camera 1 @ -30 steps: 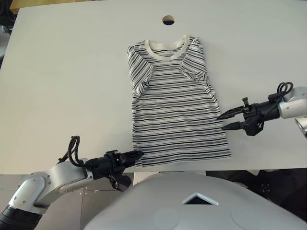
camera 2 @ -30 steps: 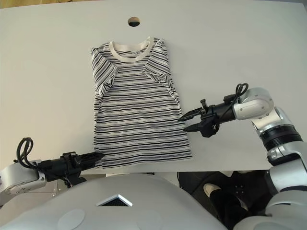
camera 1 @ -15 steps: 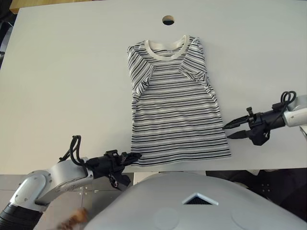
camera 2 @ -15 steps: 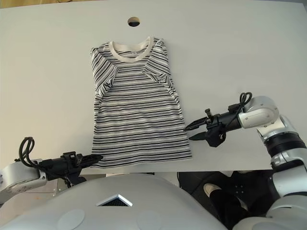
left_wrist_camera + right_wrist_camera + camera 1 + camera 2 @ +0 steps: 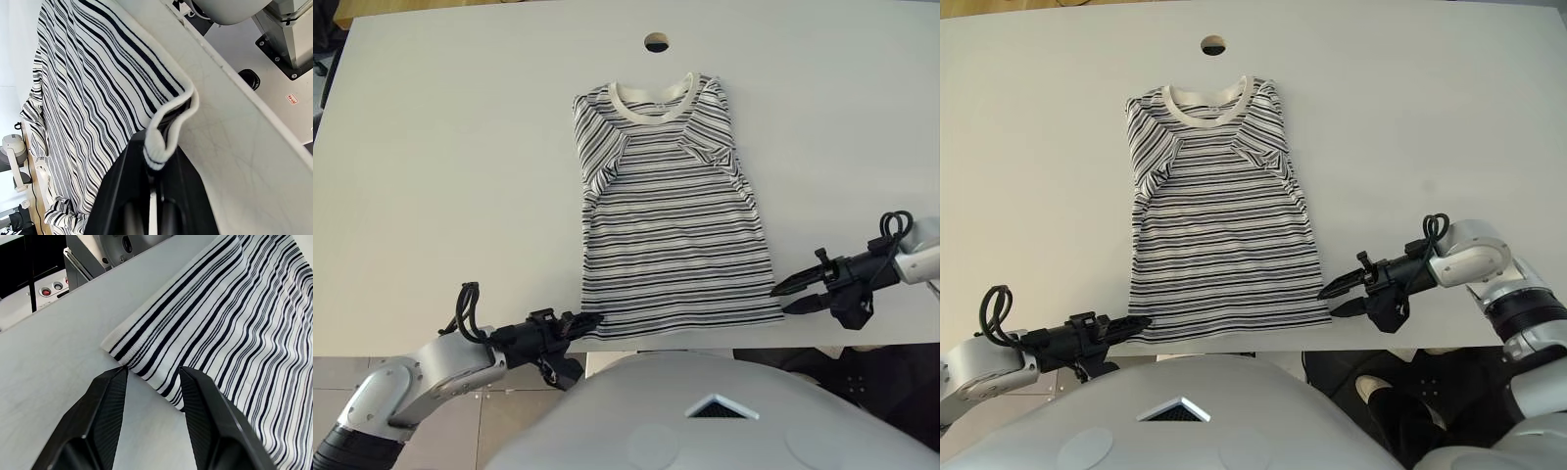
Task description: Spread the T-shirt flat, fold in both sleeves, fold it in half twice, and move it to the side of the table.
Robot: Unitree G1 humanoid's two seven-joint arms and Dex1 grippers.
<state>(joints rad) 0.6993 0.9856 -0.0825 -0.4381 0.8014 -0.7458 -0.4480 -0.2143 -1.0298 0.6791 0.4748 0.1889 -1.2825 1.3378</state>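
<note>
One shift — right gripper [image 5: 1326,304] lowered to T-shirt [image 5: 1219,215] hem, left gripper [image 5: 1141,322] clamped

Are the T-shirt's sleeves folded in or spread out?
Folded in: the T-shirt forms a narrow rectangle, both sleeves lying over its chest.

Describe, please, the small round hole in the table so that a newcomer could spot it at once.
On the white table, the striped T-shirt lies with its cream collar toward the far edge. Just beyond that collar sits the hole, a small dark round opening apart from the cloth, the only break in the plain tabletop.
</note>
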